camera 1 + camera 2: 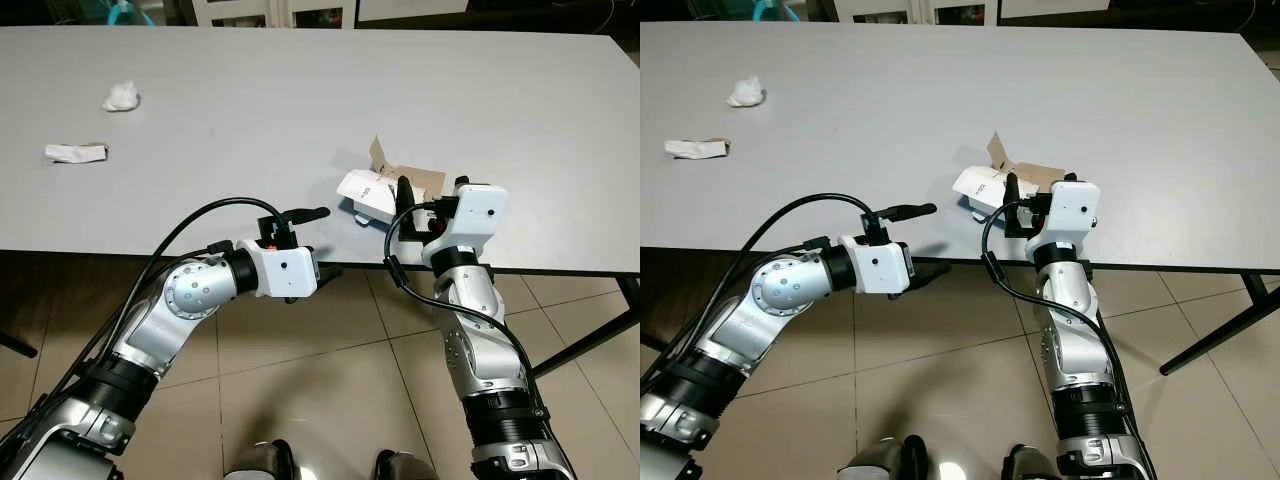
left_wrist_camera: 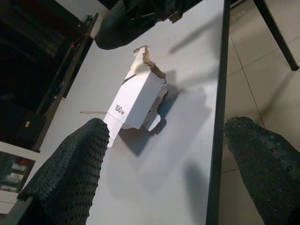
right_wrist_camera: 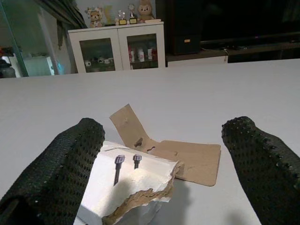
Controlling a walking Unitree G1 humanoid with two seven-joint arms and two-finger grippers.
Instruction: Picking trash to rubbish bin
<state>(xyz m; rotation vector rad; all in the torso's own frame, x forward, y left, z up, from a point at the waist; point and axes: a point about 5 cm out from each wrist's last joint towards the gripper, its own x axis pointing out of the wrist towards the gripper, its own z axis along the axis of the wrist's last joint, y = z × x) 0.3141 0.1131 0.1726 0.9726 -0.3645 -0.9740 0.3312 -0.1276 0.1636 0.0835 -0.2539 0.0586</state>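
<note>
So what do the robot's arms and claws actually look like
Both arms are jointed silver metal with black bands and white boxy wrist blocks. A black cable loops along each. The left claw and right claw each have two long black fingers with a dimpled, textured surface.

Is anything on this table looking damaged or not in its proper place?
Yes. The small white cardboard box near the grey table's front edge is torn open, its ragged brown flap sticking up. A crumpled white tissue and a flattened white wrapper lie loose far left.
</note>
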